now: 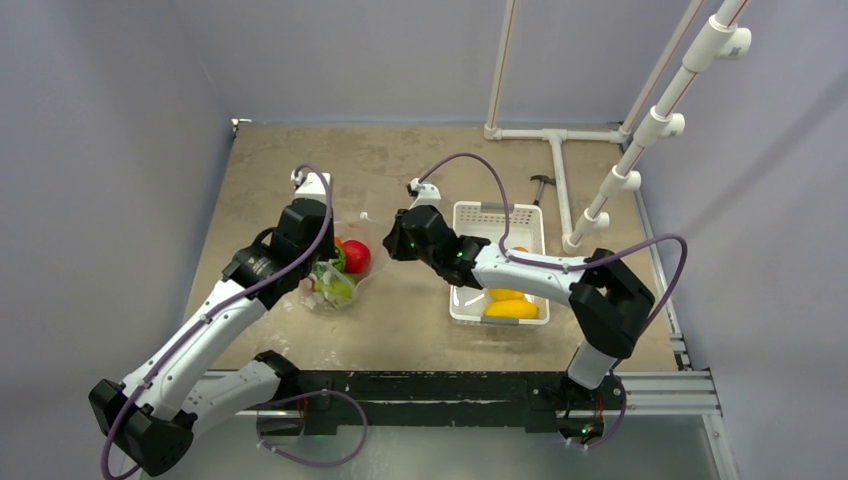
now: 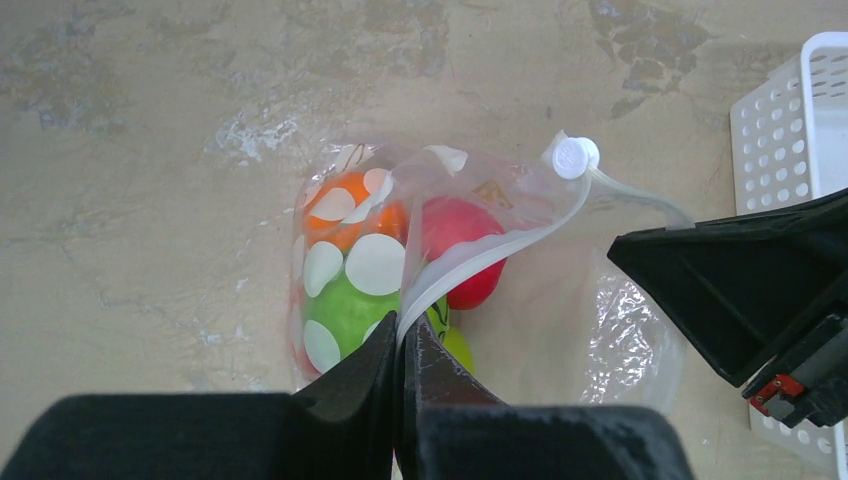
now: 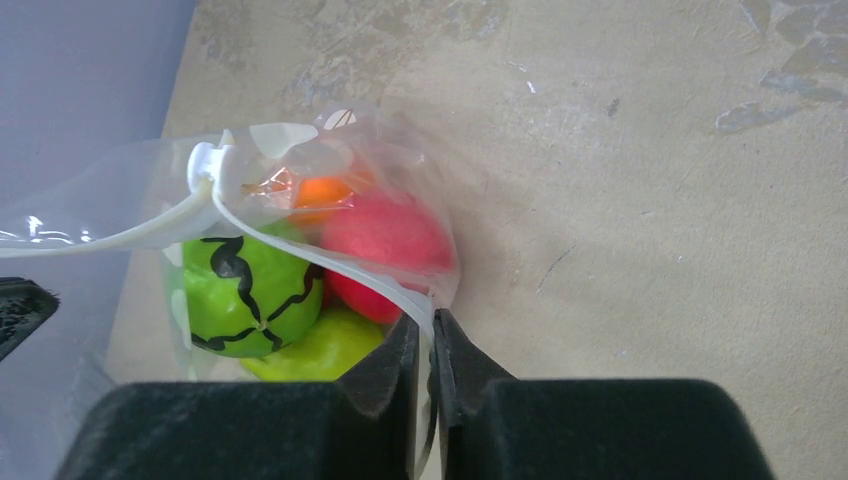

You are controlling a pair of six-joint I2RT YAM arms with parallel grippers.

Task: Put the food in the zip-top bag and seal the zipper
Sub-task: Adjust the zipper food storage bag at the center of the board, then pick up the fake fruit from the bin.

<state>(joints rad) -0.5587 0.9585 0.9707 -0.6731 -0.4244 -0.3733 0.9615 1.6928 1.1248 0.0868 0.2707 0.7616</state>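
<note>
Status: zipper [image 2: 480,256] pinched at two points, zip-top bag [image 1: 340,290] loaded.
Your left gripper [image 2: 402,335] is closed tight on the strip; the bag stands on the table [image 1: 400,170] with orange, red and green food [image 3: 385,240] inside; your right gripper [image 3: 432,325] is clamped shut on the same strip, left of the white basket [image 1: 497,216].

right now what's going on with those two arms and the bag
Both arms hold the zip-top bag by its mouth: the left gripper and the right gripper are each pinched shut on the zipper, either side of its white slider. Red, orange, striped green and yellow-green toy fruits sit inside. Yellow pieces lie in the white basket, so filling isn't finished.
</note>
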